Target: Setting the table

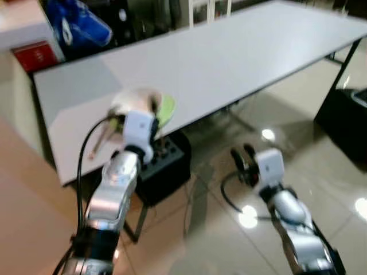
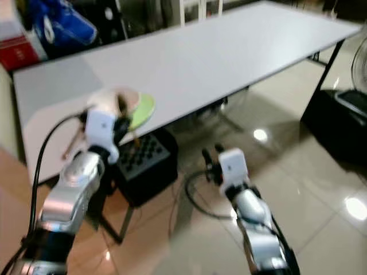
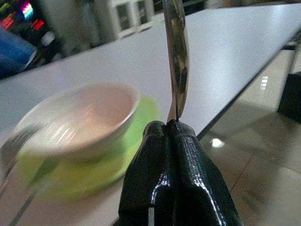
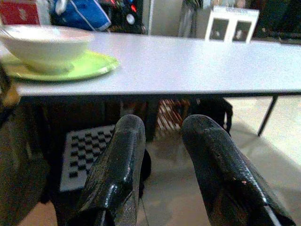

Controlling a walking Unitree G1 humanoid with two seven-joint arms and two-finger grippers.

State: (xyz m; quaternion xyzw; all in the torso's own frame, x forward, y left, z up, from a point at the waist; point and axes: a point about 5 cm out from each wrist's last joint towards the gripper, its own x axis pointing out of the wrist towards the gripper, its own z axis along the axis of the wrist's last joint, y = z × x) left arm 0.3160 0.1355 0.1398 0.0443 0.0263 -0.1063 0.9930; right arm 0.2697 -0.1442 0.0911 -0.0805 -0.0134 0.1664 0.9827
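A pale bowl stands on a lime-green plate at the near edge of the long white table. My left gripper is right beside the plate, shut on a thin metal utensil that sticks up from its fingertips. A second utensil, blurred, lies on the table to the left of the plate. My right gripper hangs open and holds nothing, lower than the tabletop and over the floor, to the right of the plate.
Under the table's near edge stands a black box with a checkered top. A dark cable loops over the shiny tiled floor. A blue bag and a red box sit beyond the table's left end. A black object stands at the right.
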